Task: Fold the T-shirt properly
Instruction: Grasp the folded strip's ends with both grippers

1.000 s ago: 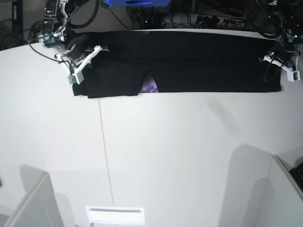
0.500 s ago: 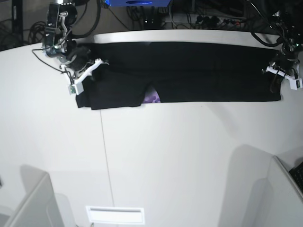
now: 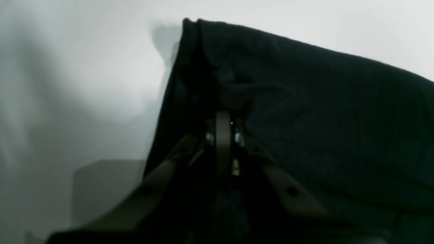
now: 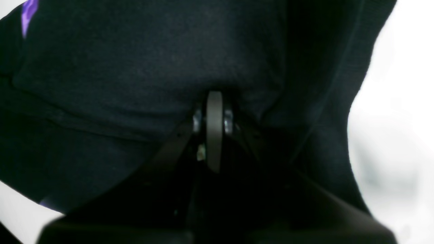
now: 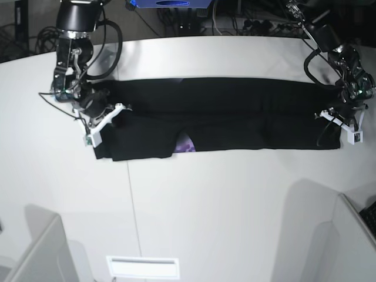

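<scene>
Stretched as a long black band across the table [image 5: 205, 205], T-shirt [image 5: 223, 114] cloth clenched between both left gripper [image 5: 346, 126] and right gripper [image 5: 97, 126] jaws.

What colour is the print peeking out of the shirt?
Purple print on the black T-shirt; clearest in the base view.

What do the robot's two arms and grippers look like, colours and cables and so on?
Both arms are black, jointed, with loose black cables looping beside them. The right gripper and left gripper have white angular camera brackets. Small green lights glow near both wrists. Up close, the fingers look dark brownish-grey.
</scene>
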You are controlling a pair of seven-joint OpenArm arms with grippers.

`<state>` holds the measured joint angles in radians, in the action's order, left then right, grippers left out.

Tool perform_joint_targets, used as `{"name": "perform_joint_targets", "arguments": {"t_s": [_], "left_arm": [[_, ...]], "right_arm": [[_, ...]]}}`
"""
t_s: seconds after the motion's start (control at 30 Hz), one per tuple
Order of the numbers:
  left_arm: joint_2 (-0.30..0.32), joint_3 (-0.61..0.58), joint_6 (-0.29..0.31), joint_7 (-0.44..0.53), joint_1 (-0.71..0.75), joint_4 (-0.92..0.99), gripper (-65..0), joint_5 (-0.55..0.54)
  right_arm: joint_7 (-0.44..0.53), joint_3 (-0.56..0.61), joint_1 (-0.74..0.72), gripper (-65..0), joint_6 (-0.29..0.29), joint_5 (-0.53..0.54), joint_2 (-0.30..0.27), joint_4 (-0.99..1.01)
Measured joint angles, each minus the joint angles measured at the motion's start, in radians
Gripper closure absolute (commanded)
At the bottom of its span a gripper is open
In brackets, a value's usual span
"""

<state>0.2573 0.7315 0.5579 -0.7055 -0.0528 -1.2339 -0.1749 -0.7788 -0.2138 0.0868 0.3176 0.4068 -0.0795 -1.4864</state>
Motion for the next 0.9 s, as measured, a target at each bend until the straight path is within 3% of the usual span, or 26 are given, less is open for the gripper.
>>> {"name": "perform_joint_targets", "arguments": {"t_s": [0.37,0.5,0.63,0.77,0.8,0.9], "left_arm": [[0.002,0.108,0.0,-0.162,-0.019,-0.163,0.0,0.006],[0.003,0.21,0.003,-0.257,0.017,-0.298,0.0,-0.154],[0.026,0.241,-0.005,-0.298,0.175,-0.426,0.0,-0.311],[0.016,0.244,0.011,-0.212,0.315,-0.526,0.0,-0.415],[0.005,0.244,0.011,-0.184,0.323,-0.512,-3.5,-0.415],[-0.01,0.243,0.011,-0.155,0.334,-0.421,-24.8,-0.407]], "right_arm": [[-0.148,0.006,0.023,0.0,-0.019,-0.029,0.027,-0.259],[-0.162,0.006,0.043,0.0,-0.019,-0.033,0.037,-0.354],[-0.169,0.005,0.064,0.0,-0.019,-0.034,0.039,-0.378],[-0.164,0.006,0.064,0.0,-0.019,-0.029,0.042,-0.378],[-0.167,0.006,0.066,0.0,-0.019,-0.034,0.039,-0.378],[-0.17,0.007,0.066,0.0,-0.019,-0.035,0.04,-0.377]]}}
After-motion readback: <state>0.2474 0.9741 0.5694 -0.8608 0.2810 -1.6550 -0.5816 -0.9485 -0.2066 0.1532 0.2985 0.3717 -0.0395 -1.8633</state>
